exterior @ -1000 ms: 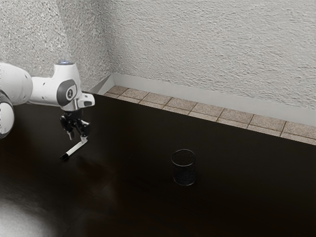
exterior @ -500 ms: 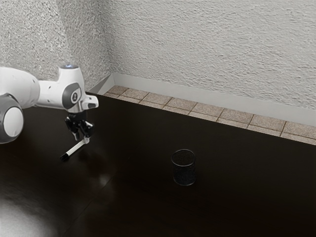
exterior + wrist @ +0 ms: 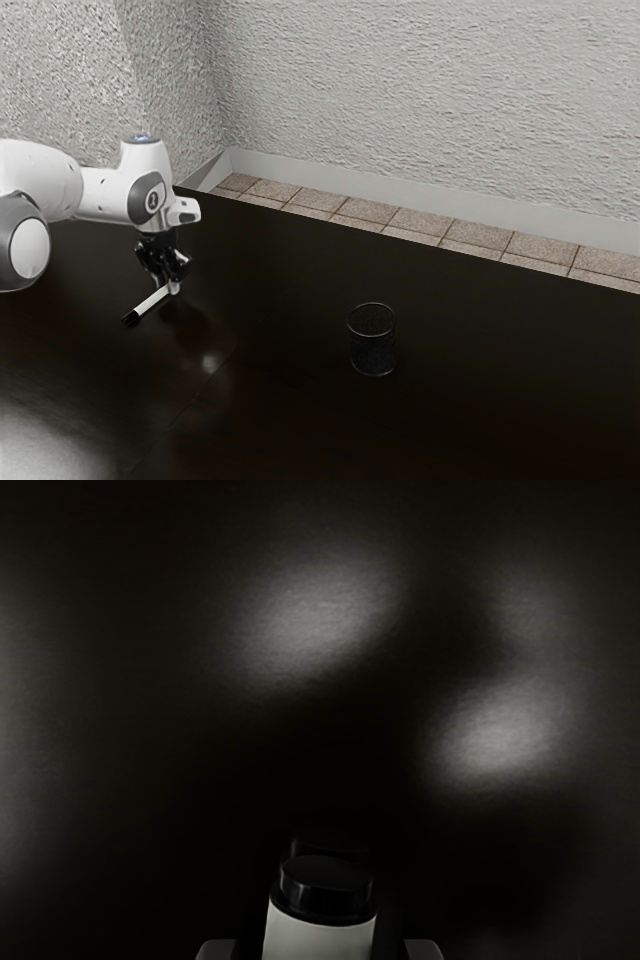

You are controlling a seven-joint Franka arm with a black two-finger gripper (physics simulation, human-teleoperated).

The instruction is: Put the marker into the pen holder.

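Note:
My gripper (image 3: 166, 284) points down at the marker's farther end in the exterior view, its fingers open around it. The white marker (image 3: 150, 302) lies on the dark table with its black end toward the view's lower left. In the wrist view the gripper (image 3: 320, 950) has one fingertip on each side of the marker (image 3: 320, 938), with a narrow dark gap on both sides. The black wire-mesh pen holder (image 3: 373, 342) stands upright, slightly right of the exterior view's centre.
The dark glossy table (image 3: 480, 400) reaches back to an edge before a strip of tiled floor (image 3: 400, 218). Textured walls (image 3: 430, 90) rise behind it. Light reflections (image 3: 500, 735) show on the tabletop in the wrist view.
My hand has shifted a little toward the exterior view's right and slightly lower over the marker. The marker and the pen holder look unmoved.

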